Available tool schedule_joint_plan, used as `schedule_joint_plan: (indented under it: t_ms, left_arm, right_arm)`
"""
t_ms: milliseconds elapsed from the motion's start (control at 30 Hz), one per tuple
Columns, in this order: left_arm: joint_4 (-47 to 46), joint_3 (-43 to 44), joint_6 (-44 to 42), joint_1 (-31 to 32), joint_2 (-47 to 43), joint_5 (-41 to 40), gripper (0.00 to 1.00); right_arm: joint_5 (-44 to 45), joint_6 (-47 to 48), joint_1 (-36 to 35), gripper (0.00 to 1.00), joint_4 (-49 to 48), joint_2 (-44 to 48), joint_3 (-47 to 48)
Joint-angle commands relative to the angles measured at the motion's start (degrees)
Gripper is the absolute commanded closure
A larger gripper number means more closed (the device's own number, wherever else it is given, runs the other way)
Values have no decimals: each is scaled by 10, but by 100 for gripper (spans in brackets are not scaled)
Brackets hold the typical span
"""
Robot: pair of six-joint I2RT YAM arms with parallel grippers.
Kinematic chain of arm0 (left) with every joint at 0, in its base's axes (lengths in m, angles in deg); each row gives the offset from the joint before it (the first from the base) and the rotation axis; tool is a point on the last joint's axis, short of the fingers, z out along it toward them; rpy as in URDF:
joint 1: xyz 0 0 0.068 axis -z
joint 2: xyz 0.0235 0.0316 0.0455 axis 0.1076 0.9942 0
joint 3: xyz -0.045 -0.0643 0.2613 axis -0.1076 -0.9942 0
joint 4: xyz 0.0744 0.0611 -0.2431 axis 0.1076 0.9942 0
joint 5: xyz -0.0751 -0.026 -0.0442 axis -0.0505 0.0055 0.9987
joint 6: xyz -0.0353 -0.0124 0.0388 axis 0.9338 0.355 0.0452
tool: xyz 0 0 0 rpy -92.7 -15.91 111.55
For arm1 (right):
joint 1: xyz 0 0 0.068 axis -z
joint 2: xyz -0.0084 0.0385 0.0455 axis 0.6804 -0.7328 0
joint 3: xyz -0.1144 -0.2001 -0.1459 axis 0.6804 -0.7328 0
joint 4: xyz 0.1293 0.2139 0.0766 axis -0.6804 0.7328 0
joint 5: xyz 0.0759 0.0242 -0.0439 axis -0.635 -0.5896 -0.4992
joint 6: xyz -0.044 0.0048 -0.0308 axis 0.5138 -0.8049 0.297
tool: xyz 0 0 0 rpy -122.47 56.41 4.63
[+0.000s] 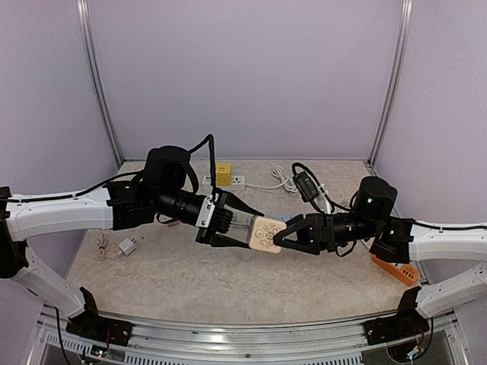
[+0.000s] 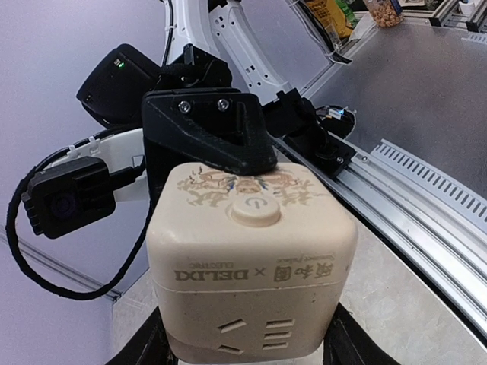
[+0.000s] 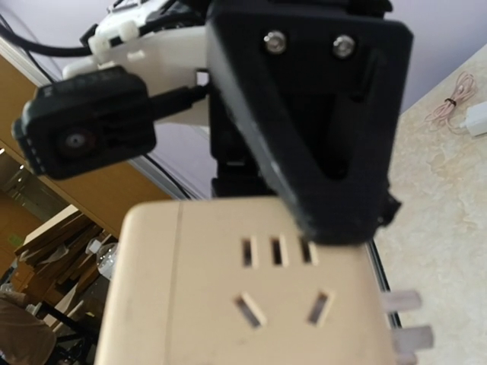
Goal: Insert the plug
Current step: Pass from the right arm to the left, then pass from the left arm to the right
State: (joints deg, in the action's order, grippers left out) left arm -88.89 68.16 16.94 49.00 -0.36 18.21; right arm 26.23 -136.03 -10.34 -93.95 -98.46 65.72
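Note:
A beige cube plug (image 1: 268,233) with socket slots on its faces hangs above the middle of the table between my two arms. Its metal prongs (image 3: 407,327) stick out at the lower right of the right wrist view. My right gripper (image 1: 283,234) is shut on the cube from the right, and one of its black fingers (image 2: 209,129) lies across the cube's far top edge. My left gripper (image 1: 255,228) reaches in from the left, its black fingers pressed against both sides of the cube (image 2: 251,258). A white power strip (image 1: 232,180) lies at the back of the table.
A yellow block (image 1: 223,173) sits on the strip's middle. The strip's coiled cable (image 1: 306,185) lies at the back right. A small white charger with cord (image 1: 125,246) is at the left. An orange part (image 1: 396,268) rests beside the right arm.

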Motion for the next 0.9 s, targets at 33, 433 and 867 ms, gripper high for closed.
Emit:
schedule_joint_plan:
  t_ms: [33, 433, 867]
  left_arm:
    - [5, 10, 26, 8, 13, 1, 60]
    - [5, -12, 165, 9, -1, 8, 71]
    - [-19, -38, 296, 10, -11, 16, 83]
  right_arm:
    - [-4, 18, 3, 69, -33, -7, 4]
    - [58, 165, 3, 19, 106, 34, 20]
    - [113, 311, 4, 11, 211, 56, 39]
